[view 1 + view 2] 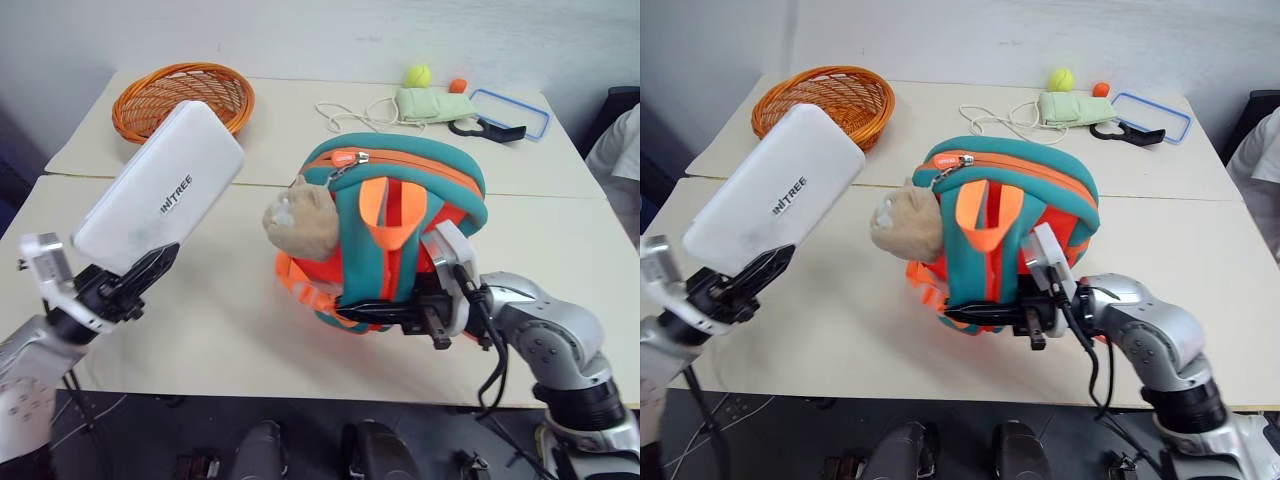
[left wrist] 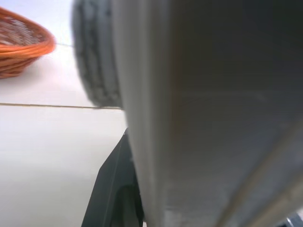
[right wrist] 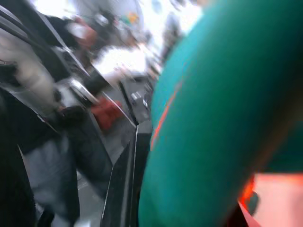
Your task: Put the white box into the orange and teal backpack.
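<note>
Now the white box (image 1: 160, 190) sits pinched by its lower end in the left hand (image 1: 140, 275), long axis tilted up and away, well left of the orange and teal backpack (image 1: 400, 225), which the right hand (image 1: 385, 318) grips, lifted over the surface (image 1: 230, 330).

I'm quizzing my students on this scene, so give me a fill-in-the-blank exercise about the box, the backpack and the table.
1. The left end effector holds the white ____ in the air.
2. The right end effector grips the backpack by a ____ strap.
3. The backpack's zipper is ____.
4. The wicker basket is ____ in colour.

Missing words: box; teal; closed; orange
</note>
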Controlling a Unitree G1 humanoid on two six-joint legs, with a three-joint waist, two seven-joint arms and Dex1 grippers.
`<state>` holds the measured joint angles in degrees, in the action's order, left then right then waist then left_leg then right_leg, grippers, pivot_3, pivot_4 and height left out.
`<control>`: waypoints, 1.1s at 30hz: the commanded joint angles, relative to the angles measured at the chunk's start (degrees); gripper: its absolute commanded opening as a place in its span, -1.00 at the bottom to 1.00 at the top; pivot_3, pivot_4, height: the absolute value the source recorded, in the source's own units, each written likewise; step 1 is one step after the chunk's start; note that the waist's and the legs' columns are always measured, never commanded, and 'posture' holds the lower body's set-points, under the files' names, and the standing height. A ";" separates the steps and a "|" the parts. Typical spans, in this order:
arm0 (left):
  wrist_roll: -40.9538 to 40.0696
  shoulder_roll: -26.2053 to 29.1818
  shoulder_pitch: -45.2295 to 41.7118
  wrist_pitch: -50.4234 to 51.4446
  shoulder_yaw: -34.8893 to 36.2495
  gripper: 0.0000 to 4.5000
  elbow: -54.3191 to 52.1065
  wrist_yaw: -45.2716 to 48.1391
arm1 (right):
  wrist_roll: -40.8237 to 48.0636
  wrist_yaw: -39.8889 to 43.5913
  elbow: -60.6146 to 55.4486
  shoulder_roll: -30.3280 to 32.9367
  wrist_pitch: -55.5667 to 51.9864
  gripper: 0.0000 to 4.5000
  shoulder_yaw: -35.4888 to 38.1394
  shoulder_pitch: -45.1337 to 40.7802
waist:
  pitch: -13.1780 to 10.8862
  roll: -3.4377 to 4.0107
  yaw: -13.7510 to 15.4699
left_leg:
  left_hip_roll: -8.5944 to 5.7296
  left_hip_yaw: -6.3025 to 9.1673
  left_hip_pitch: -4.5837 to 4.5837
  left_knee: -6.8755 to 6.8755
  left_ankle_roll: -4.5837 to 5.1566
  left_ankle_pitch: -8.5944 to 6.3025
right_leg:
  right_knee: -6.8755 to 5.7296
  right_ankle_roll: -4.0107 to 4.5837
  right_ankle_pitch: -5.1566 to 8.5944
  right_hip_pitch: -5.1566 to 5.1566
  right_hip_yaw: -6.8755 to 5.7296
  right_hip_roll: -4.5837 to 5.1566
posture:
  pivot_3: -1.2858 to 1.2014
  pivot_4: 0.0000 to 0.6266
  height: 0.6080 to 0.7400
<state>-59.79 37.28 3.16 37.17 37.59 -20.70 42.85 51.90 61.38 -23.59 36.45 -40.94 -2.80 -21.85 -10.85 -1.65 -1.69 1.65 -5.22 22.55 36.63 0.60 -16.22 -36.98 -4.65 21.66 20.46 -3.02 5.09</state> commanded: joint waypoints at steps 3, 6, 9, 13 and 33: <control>-4.40 4.73 -0.11 1.03 0.75 -0.38 -9.39 0.16 | -2.15 0.52 3.77 -0.05 1.58 -0.98 1.70 -2.03 | -0.01 0.02 0.06 | 0.00 0.00 -0.08 -0.01 0.04 0.01 | -0.08 0.00 0.00 -0.04 0.00 0.00 | 0.03 -0.52 1.00; 0.47 7.51 -2.59 -0.84 -3.87 -0.38 -8.97 3.04 | -4.15 4.09 5.21 2.52 2.42 -0.98 1.30 -1.81 | -0.04 0.08 0.32 | -0.01 0.02 -0.14 -0.01 0.07 0.04 | -0.22 0.01 0.00 -0.04 -0.02 0.00 | 0.03 -0.52 1.00; 4.54 7.49 -6.55 -3.42 -8.47 -0.38 -6.58 3.75 | -4.72 4.78 5.52 2.94 2.24 -0.98 1.18 -1.93 | -0.05 0.10 0.18 | -0.02 -0.02 -0.13 -0.02 -0.10 0.12 | -0.19 0.01 0.00 -0.03 -0.01 0.00 | 0.03 -0.52 1.00; 6.89 6.96 -11.39 -4.10 -12.85 -0.38 -5.02 3.72 | -5.67 5.36 5.48 3.41 2.28 -0.98 1.53 -0.97 | -0.05 0.10 0.07 | -0.02 -0.04 -0.08 -0.08 -0.10 0.11 | -0.12 0.00 0.00 0.01 -0.01 -0.02 | 0.03 -0.52 1.00; 34.27 12.19 -46.93 1.39 -48.23 -0.38 9.82 15.81 | -10.00 3.31 6.90 -1.08 6.80 -0.98 0.73 0.48 | -0.06 0.12 1.28 | -0.08 -0.09 -0.09 0.00 -0.10 0.16 | -0.30 -0.01 -0.01 0.01 0.02 -0.06 | 0.03 -0.52 1.00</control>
<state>-25.81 52.31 -41.43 35.55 -7.40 -10.10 60.17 41.51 64.96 -15.23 36.04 -34.93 -2.12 -21.04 -10.91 -1.52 -0.41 1.58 -5.30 22.49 36.81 0.53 -16.07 -37.38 -4.67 21.65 20.48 -2.99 5.03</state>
